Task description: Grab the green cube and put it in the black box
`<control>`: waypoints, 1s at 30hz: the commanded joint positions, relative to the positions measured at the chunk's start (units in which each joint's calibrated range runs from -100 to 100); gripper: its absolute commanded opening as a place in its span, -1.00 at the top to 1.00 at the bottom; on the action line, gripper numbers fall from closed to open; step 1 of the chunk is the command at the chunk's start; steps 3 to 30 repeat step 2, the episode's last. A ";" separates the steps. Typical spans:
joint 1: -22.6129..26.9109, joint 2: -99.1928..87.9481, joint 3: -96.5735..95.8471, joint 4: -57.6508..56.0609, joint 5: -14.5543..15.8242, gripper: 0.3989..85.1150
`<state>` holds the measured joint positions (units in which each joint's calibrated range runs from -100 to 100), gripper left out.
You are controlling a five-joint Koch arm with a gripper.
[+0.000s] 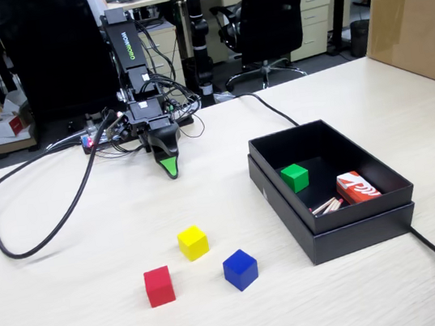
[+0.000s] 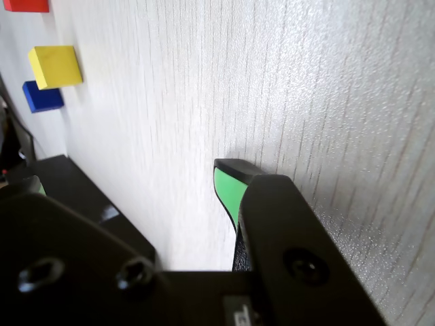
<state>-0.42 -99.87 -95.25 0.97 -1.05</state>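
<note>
The green cube (image 1: 294, 177) lies inside the black box (image 1: 350, 227), against its left wall in the fixed view. My gripper (image 1: 171, 168) hangs far from it, close to the arm's base, with its green-tipped nose pointing down just above the table. In the wrist view the gripper (image 2: 129, 188) has one green fingertip (image 2: 228, 190) at the right and the other at the far left edge, with bare table showing in the wide gap between them and nothing held. A corner of the black box (image 2: 81, 197) shows at the lower left of that view.
A yellow cube (image 1: 192, 242), a red cube (image 1: 159, 286) and a blue cube (image 1: 240, 269) sit on the table left of the box. A red-and-white packet (image 1: 357, 187) and thin sticks (image 1: 328, 206) lie in the box. Black cables (image 1: 40, 239) loop around; a brown carton (image 1: 416, 10) stands back right.
</note>
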 commanded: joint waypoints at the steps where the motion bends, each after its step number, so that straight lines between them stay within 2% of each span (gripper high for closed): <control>1: 0.15 -0.13 -1.39 -1.36 -0.24 -0.15; 30: 0.15 -0.13 -1.39 -1.36 -0.24 -0.15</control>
